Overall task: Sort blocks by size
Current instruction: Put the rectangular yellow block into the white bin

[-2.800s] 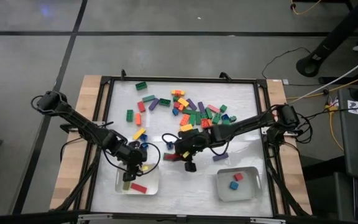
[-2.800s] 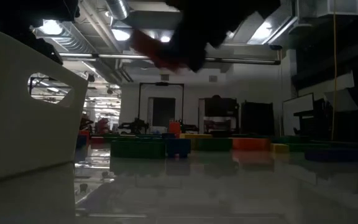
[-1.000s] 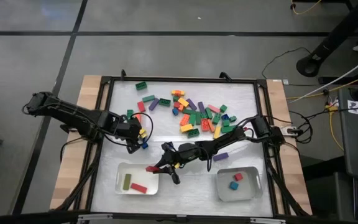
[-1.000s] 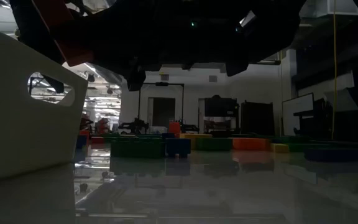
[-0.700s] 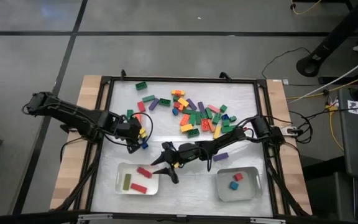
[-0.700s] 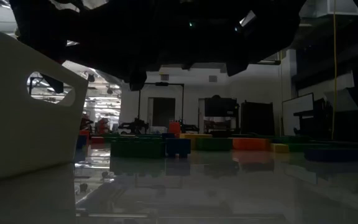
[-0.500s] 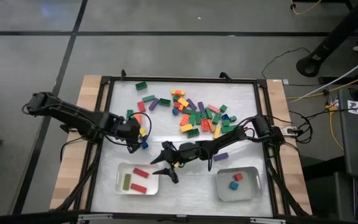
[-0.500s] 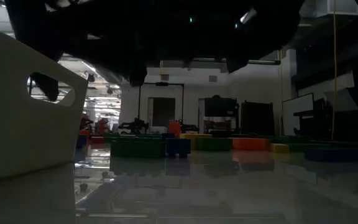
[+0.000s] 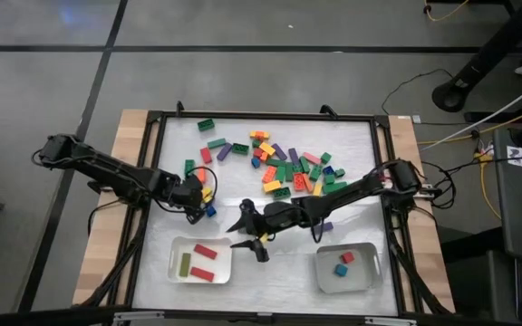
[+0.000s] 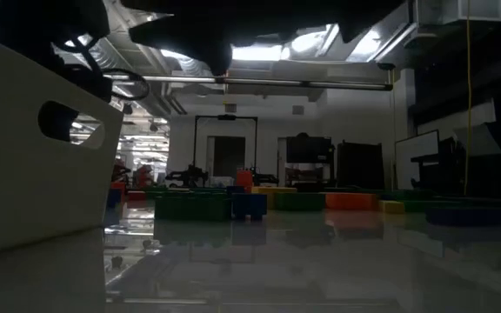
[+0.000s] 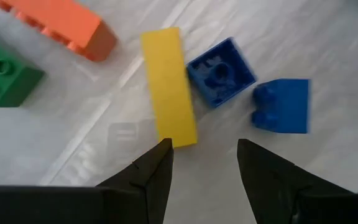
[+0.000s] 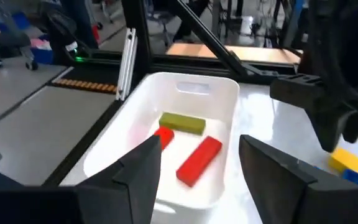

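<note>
Mostly unsorted: blocks [image 9: 284,163] heaped mid-table. Three long ones in left tray [image 9: 178,246], two small in right tray [image 9: 370,276]. Right gripper [image 9: 247,237] parted, empty; left gripper [image 11: 202,163] parted above yellow block [image 11: 168,86].

Grey floor [image 9: 43,91] w/ dark seams; ceiling lights [image 10: 307,43], ducts overhead.

Low view dim, backlit by ceiling lights; high view evenly lit
</note>
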Controlling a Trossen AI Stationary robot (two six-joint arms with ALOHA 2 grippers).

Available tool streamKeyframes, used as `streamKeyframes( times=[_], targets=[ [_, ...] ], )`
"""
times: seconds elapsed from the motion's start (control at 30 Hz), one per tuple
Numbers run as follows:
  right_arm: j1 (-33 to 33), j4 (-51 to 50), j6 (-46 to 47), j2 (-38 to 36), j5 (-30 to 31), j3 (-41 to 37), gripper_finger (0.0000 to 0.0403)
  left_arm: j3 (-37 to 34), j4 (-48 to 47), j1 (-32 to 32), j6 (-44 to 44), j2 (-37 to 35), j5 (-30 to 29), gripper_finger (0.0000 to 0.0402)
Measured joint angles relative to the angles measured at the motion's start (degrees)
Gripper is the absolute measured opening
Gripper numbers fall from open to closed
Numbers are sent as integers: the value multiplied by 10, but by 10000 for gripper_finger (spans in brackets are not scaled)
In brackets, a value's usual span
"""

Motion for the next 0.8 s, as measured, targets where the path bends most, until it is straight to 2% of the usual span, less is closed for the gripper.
streamKeyframes(
  times=[0.23, 0.43, 0.8],
  targets=[
    [0, -74, 0, -22, 19, 0, 214, -22, 19, 0, 10, -1, -48, 166],
    [0, -120, 0, -32, 19, 0, 214, -57, 83, 0, 16, -1, -50, 166],
    [0, -267, 0, -84, 20, 0, 214, -90, 102, 0, 21, -1, -56, 166]
  ],
)
